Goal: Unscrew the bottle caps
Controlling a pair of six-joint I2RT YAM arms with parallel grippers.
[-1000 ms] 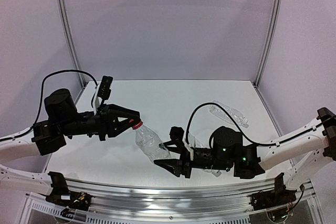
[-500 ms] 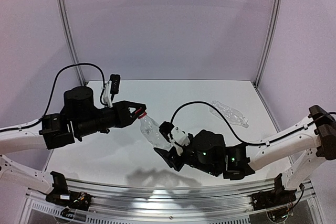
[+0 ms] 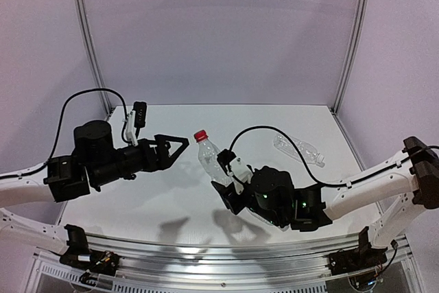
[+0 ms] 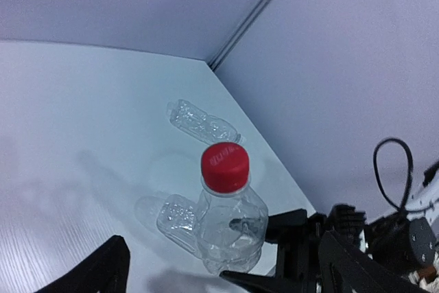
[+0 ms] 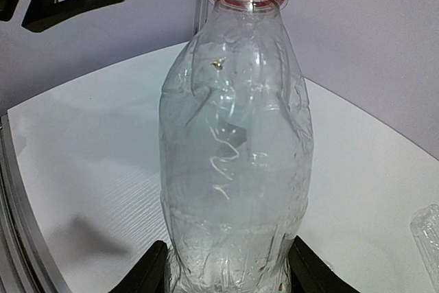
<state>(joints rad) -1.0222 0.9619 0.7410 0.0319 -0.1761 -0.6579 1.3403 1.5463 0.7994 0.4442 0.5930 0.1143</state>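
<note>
Quick notes from us:
- red cap: round, bright plastic, screwed on clear bottle
- bottle walls thin, dented, crinkly, and we see straight through
- bottle held up off white worktop, long axis near upright, leaning toward left arm, cap end up
- right end effector clamped round bottle base
- left end effector spread wide, near cap, not touching
- second bottle and third bottle, both clear, lie flat on worktop

Bright red cap on a clear bottle; white table.
</note>
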